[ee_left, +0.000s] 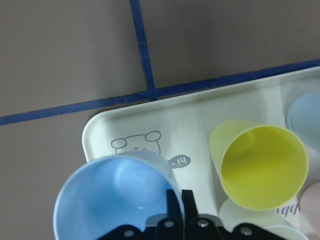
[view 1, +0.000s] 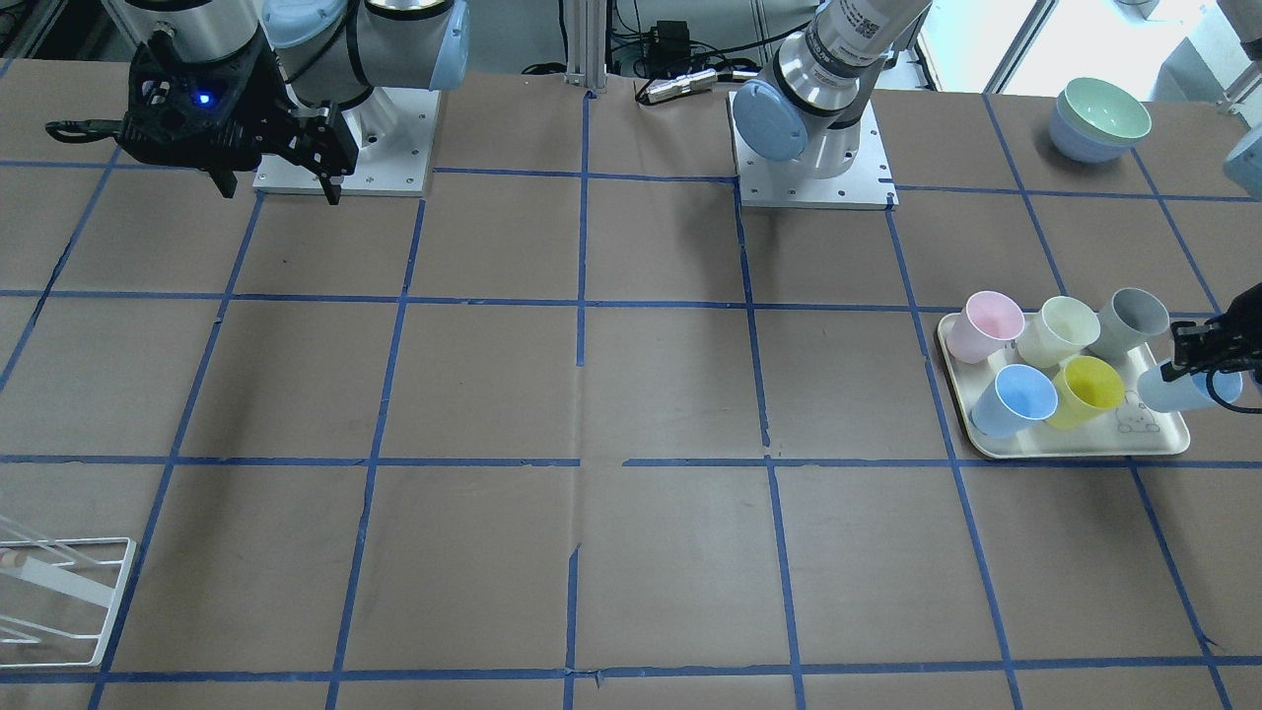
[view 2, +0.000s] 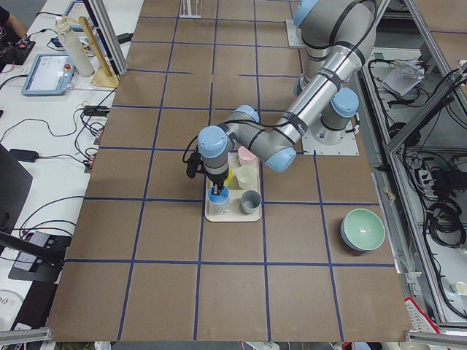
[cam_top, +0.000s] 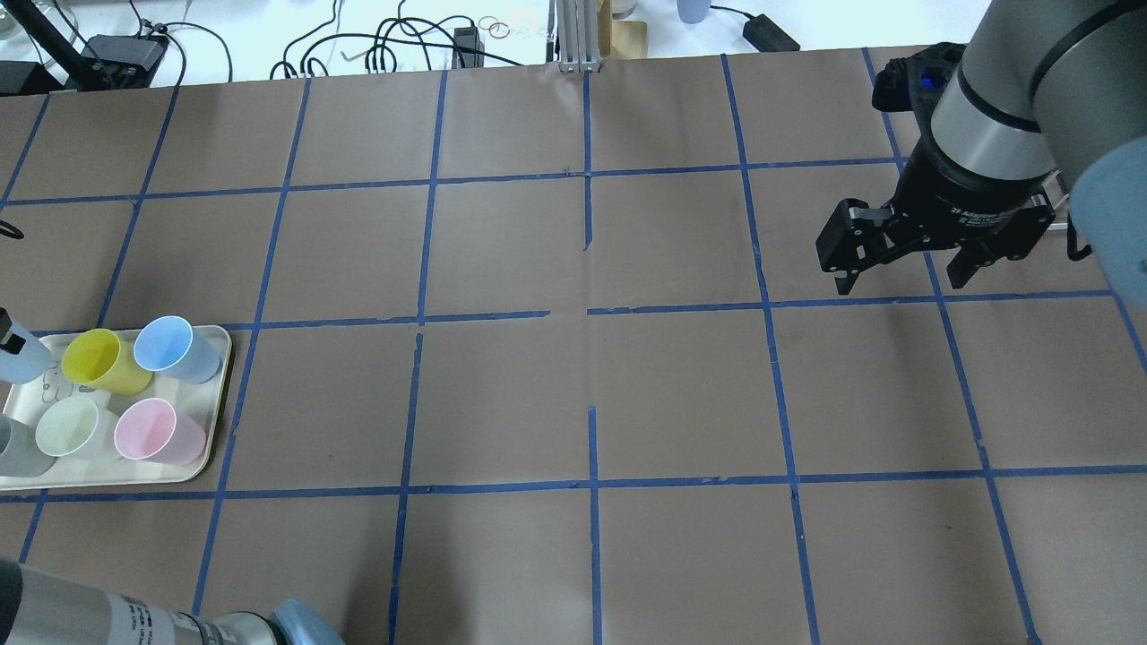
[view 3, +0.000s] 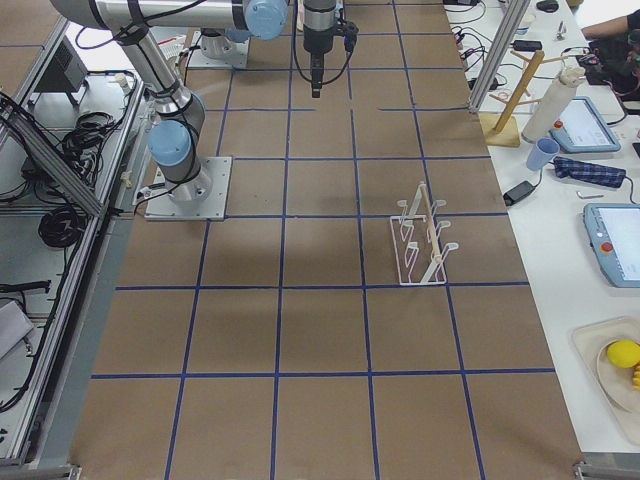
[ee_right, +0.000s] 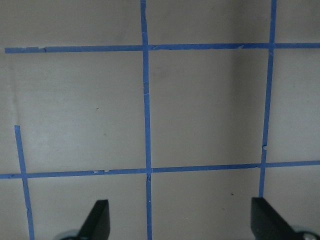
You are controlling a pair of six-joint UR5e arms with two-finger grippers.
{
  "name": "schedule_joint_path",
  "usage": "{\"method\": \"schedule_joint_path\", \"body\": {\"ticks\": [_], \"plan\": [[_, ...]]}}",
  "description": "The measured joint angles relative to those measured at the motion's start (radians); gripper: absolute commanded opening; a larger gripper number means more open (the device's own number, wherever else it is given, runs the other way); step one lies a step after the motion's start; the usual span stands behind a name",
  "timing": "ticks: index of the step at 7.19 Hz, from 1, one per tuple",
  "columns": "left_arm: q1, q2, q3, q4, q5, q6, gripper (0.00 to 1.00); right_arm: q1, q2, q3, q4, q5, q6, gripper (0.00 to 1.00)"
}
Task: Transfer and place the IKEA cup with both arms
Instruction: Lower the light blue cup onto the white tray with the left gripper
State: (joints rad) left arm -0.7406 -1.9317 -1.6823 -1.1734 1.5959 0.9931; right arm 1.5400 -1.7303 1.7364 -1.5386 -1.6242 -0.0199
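Observation:
The IKEA cup (ee_left: 117, 200), a pale icy-blue tumbler, is held by its rim over the corner of the cream tray (ee_left: 150, 120) with the bear drawing. My left gripper (ee_left: 180, 200) is shut on that rim, one finger inside and one outside. In the front-facing view the cup (view 1: 1173, 390) sits tilted at the tray's (view 1: 1134, 436) right end under the left gripper (view 1: 1198, 355). In the overhead view only a part of the cup (cam_top: 20, 358) shows at the left edge. My right gripper (cam_top: 905, 273) is open and empty, high over the table's other side.
On the tray stand a sky-blue cup (view 1: 1016, 399), a yellow cup (view 1: 1085, 390), a pink cup (view 1: 986, 325), a pale green cup (view 1: 1060, 330) and a grey cup (view 1: 1134, 320). Stacked bowls (view 1: 1099, 118) sit behind. A white wire rack (view 1: 59, 592) stands at the near left in the front-facing view.

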Motion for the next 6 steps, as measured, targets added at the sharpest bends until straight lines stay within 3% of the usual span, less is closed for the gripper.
{"method": "schedule_joint_path", "body": {"ticks": [1,6], "plan": [[0.001,-0.013,-0.001,0.0,0.002,-0.001,0.99,0.0,0.002,-0.001,0.001,0.004,0.001,1.0],[-0.004,-0.012,0.015,-0.008,0.01,-0.001,1.0,0.002,0.01,-0.001,-0.007,0.056,0.002,1.0]]}}
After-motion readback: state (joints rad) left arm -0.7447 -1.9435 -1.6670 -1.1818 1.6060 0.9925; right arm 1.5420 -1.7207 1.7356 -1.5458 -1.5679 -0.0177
